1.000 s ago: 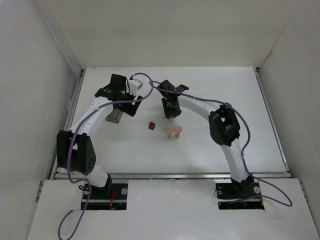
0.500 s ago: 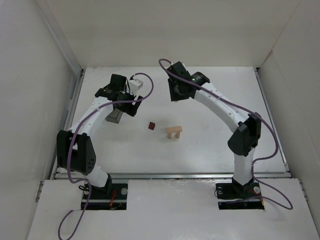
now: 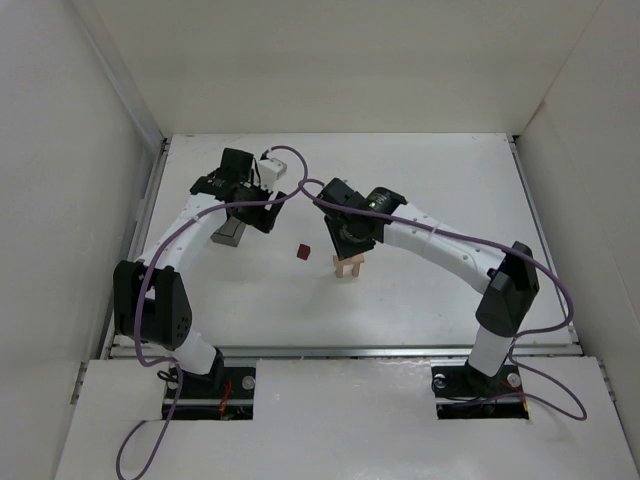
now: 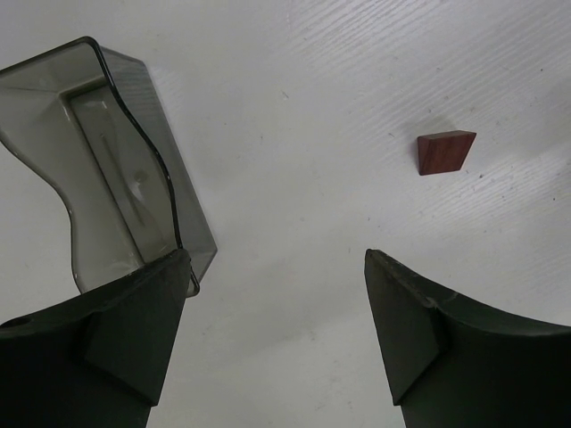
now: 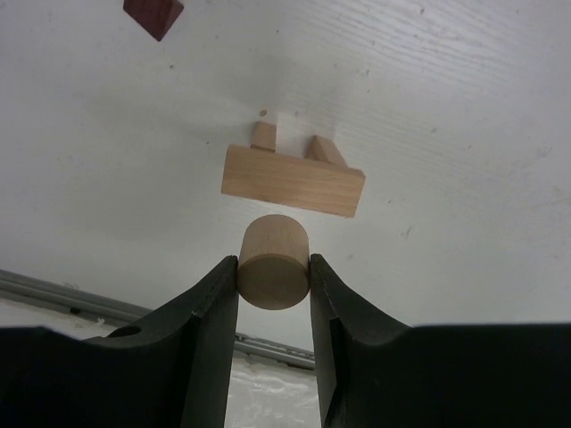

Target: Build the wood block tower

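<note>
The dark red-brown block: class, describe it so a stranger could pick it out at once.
On the white table, look between the grey tray and the small pale arch. The red-brown block lies alone there, touching neither. It is the only red piece.

the right gripper (image 5: 274, 263) has matt black plastic fingers (image 5: 210, 330), pinching a cylinder (image 5: 274, 281) of smooth pale wood. just beyond it, the plank (image 5: 293, 181) is matt, fine-grained wood. ahead of the left gripper (image 4: 277, 259), the block (image 4: 446, 152) is smooth red-brown wood, the tray (image 4: 189, 227) glossy smoky plastic.
</note>
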Robot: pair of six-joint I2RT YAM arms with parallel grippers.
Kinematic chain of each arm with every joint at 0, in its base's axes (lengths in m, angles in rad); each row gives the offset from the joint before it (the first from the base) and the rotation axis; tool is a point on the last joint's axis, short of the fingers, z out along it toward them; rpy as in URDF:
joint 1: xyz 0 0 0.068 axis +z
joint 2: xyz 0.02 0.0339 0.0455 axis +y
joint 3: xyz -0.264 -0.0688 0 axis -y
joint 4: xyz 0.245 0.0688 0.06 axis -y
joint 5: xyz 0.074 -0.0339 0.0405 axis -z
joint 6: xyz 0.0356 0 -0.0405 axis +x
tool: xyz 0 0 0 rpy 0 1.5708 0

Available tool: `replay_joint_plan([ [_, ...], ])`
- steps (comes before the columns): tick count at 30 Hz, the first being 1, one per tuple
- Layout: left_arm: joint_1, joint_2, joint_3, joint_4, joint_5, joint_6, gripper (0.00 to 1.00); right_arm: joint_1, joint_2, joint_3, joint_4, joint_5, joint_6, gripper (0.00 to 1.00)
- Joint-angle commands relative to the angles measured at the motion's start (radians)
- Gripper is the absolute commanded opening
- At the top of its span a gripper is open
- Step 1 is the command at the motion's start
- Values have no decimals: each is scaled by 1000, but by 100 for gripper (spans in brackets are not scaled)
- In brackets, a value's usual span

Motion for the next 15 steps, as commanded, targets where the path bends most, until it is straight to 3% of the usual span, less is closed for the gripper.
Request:
replay_joint_plan([
  [1, -9, -19, 9, 5, 15, -7, 76, 13, -28, -4, 12, -11, 47, 0],
  [15, -9, -56, 9, -14, 5, -16, 76, 13, 12, -36, 64, -2, 58, 0],
])
